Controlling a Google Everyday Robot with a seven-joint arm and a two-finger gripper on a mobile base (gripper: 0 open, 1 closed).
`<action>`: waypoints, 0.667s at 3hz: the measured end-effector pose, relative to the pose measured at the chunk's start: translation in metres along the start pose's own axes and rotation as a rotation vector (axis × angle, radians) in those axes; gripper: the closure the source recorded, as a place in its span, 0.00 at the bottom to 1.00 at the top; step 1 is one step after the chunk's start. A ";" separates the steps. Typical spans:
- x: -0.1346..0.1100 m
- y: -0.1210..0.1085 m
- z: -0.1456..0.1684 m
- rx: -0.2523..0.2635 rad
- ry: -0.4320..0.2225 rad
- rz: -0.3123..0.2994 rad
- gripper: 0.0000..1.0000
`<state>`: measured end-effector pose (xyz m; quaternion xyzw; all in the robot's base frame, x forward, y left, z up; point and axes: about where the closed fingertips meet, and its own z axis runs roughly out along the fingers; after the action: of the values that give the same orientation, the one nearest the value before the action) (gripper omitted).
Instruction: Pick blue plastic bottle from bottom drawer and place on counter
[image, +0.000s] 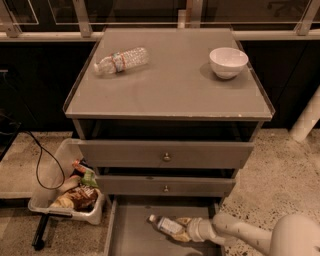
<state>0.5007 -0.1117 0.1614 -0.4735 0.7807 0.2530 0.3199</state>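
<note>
While the cabinet is standing on a speckled stone floor (280, 170) w/ a dark glazed wall and a pale rail (50, 35) running behind it, its flat grey counter (170, 95) is carrying just two things: one crinkled clear bottle (121, 60) lying on its side near the back-left corner, and one white bowl (228, 61) sitting upright near the back-right, well apart from it. Three drawers are showing in all: two knobbed drawers, upper (165, 154) and lower (165, 186), each pulled out a little, plus the bottom drawer (135, 235) standing open at floor level. Bottles are numbering two overall, as the blue plastic bottle (166, 225) is lying on its side in the bottom drawer, white cap pointing left, approx. mid-tray. Reaching in from the lower right on a pale arm (240, 234), the gripper (183, 230) is sitting down in that drawer, its fingers pressing either side of the bottle's lower body, i.e. clamping it, w/ the bottle just lifting off the tray floor. Left of the cabinet, one white bin (45, 197) is sitting on the floor, holding several snack packets (77, 192), and a black cable (42, 165) is looping beside it.
</note>
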 end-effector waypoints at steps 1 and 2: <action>-0.010 0.014 -0.040 -0.044 -0.034 -0.003 1.00; -0.021 0.037 -0.093 -0.064 -0.074 -0.040 1.00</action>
<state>0.4502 -0.1489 0.2419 -0.4892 0.7502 0.2886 0.3385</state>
